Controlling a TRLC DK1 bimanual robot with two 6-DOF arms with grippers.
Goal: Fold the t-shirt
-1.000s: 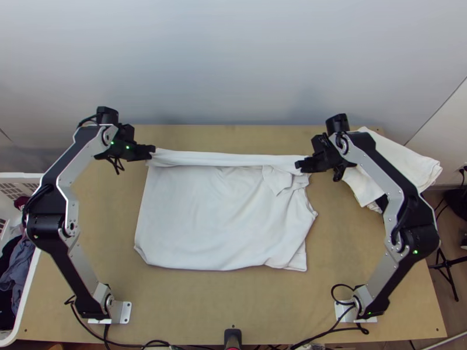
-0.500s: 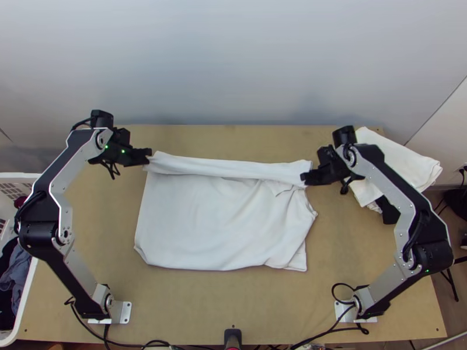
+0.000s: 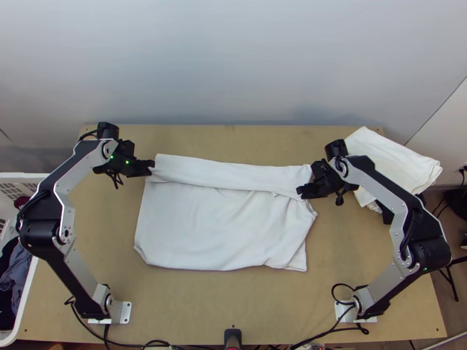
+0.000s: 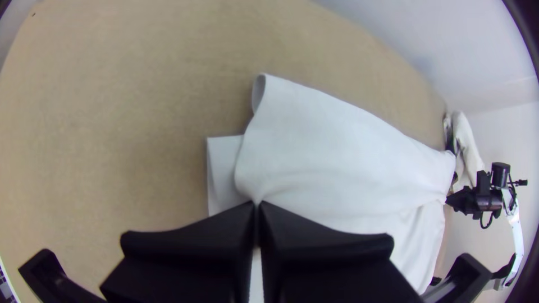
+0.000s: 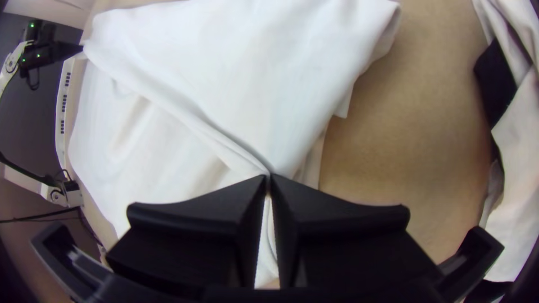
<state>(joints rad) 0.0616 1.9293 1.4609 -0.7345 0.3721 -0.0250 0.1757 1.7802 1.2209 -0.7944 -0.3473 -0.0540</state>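
Top view: a white laundry basket (image 3: pixel 23 176) is at the left edge of the scene, beside the table (image 3: pixel 192 312). It contains dark clothes (image 3: pixel 7 291) and grey-blue cloth (image 3: pixel 20 271).

The left gripper (image 3: pixel 153 167) is at the far left of the white t-shirt (image 3: pixel 216 227). Left wrist view: the jaws of the left gripper (image 4: pixel 257 204) are closed, with the t-shirt's fabric pinched at the tips.

The t-shirt is on the middle of the table, its near part spread flat with shallow creases. Along its far side, a turned-over band (image 3: pixel 227 174) overlies the body; its left end sits farther than its right end. At the left end the band forms a small open loop (image 4: pixel 259 92).

The right gripper (image 3: pixel 301 191) is at the near edge of the band's right end. Right wrist view: the jaws of the right gripper (image 5: pixel 268 176) are closed on the fabric.

At the far right, a pile of white cloth (image 3: pixel 392 158) lies near the t-shirt, well apart from the basket. Black fabric (image 3: pixel 386 213) protrudes from its near side.
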